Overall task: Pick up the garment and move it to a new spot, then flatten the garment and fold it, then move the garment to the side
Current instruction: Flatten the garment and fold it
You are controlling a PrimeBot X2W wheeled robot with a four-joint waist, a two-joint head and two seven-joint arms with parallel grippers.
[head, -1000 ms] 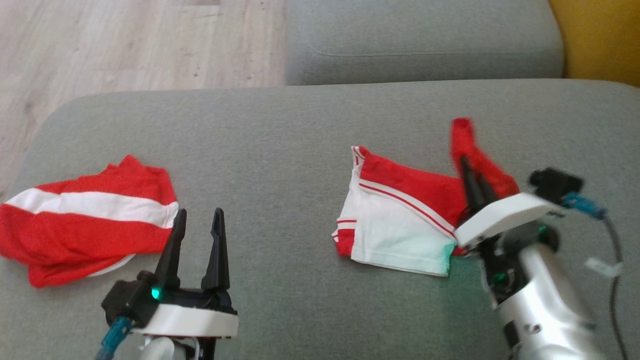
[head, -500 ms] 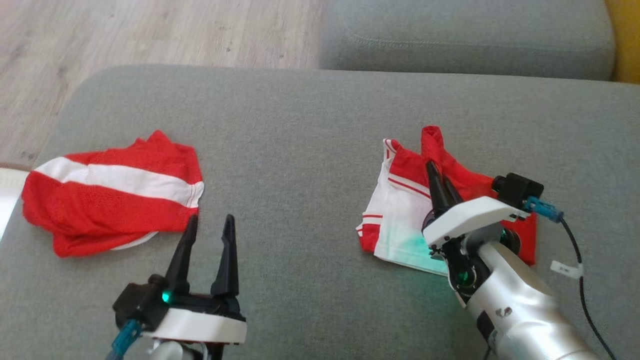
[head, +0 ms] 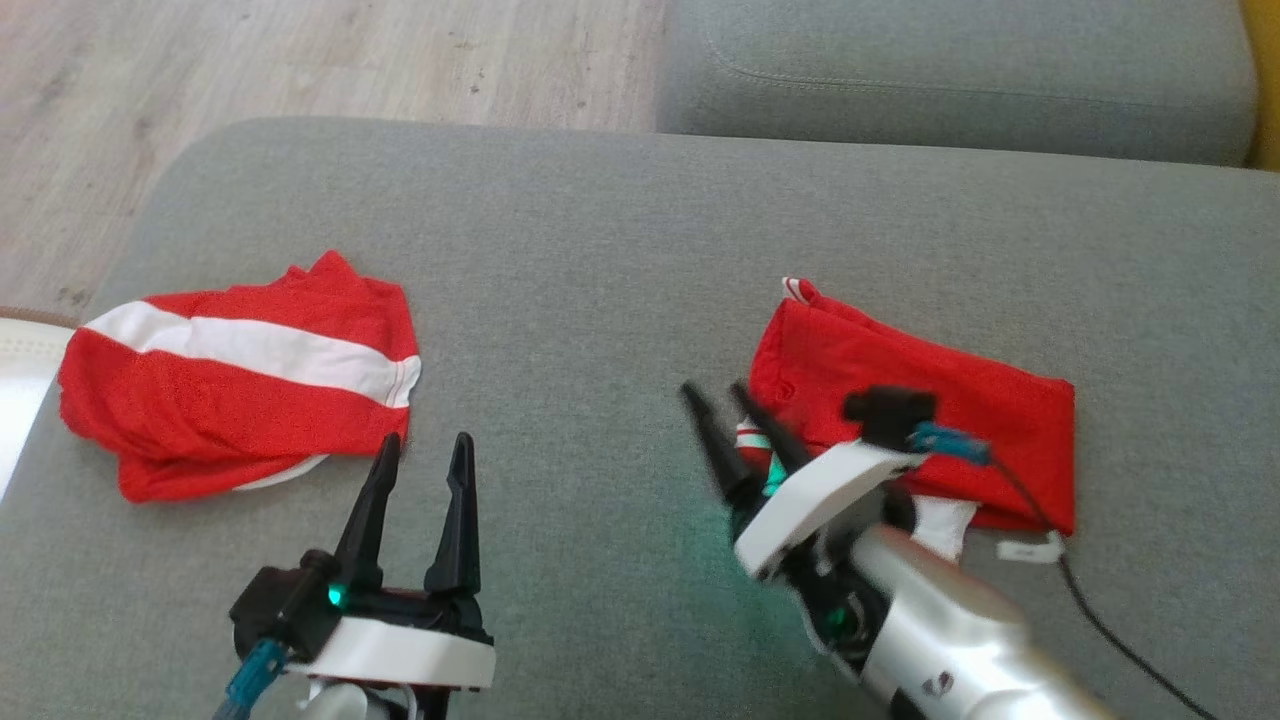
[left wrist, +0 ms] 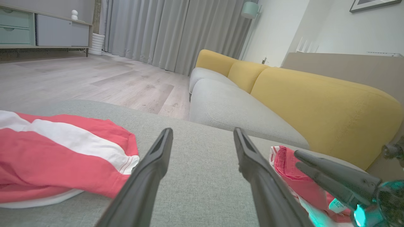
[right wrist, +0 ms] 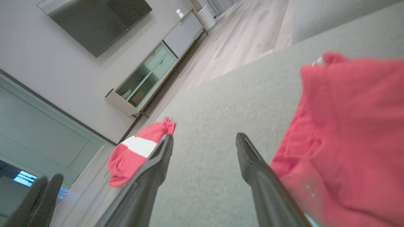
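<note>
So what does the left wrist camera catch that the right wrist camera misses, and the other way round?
Left wrist view's extras: the yellow padded sofa backrest and a dark-framed picture high on the wall. Right wrist view's extra: the dark flat screen mounted on the wall. Shared: the grey fabric sofa cushion, the red garment with a white band, the folded red garment with white trim, the pale wooden floor, plus the left end effector and the right end effector, both open.
</note>
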